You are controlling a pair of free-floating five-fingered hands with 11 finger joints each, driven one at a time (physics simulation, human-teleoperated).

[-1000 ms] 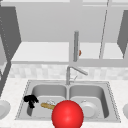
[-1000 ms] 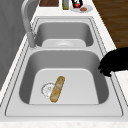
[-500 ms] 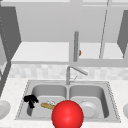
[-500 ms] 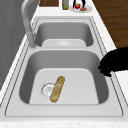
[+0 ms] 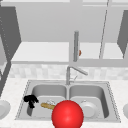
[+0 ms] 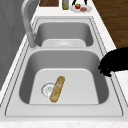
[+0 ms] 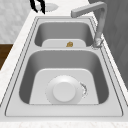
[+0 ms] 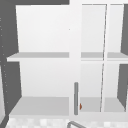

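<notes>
Black against the steel, our left hand (image 5: 30, 100) hovers at the outer rim of the left basin (image 6: 82, 62), fingers curled downward and closed on nothing. In the left side view it (image 6: 113, 62) hangs over the basin's right edge. Just inward of it, on the basin floor, lies a bread loaf (image 5: 47, 106), apart from our fingers, its far end resting beside the drain (image 6: 47, 88). Farther from the hand, beyond the divider, a white plate (image 7: 64, 91) sits in the right basin. A red ball (image 5: 67, 115) blocks part of the front view, close to the camera. The faucet (image 5: 75, 70) rises behind.
</notes>
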